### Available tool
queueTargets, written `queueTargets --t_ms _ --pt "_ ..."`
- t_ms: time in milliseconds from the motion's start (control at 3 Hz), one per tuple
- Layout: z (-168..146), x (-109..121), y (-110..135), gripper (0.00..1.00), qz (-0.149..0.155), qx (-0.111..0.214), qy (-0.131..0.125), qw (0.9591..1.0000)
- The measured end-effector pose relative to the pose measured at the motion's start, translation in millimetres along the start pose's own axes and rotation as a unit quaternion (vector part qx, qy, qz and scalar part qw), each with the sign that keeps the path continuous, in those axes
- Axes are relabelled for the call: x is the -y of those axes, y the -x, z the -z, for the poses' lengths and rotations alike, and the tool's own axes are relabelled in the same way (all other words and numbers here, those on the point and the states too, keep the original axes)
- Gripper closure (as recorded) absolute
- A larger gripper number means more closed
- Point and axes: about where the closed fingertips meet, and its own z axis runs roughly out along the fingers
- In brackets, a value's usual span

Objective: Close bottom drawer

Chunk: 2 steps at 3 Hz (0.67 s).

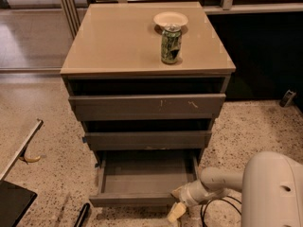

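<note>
The bottom drawer is the lowest of three dark grey-brown drawers. It stands pulled out, an empty shallow box with its slim front near the floor. Above it are the middle drawer front and the top, tallest front with pale scratch marks. My gripper sits at the right end of the bottom drawer's front, low near the floor, on the end of my white arm.
A green can and a white bowl stand on the cabinet's tan top. A black object lies at the lower left on the speckled floor. A dark wall base runs to the right.
</note>
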Motion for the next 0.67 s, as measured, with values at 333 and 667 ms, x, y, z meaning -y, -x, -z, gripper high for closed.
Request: queueTargets --t_ms 333,667 --pt "1 -1 1 0.00 0.000 0.000 0.000 1.0000" --pt "13 -9 13 0.19 0.029 0.033 -0.012 0.9990"
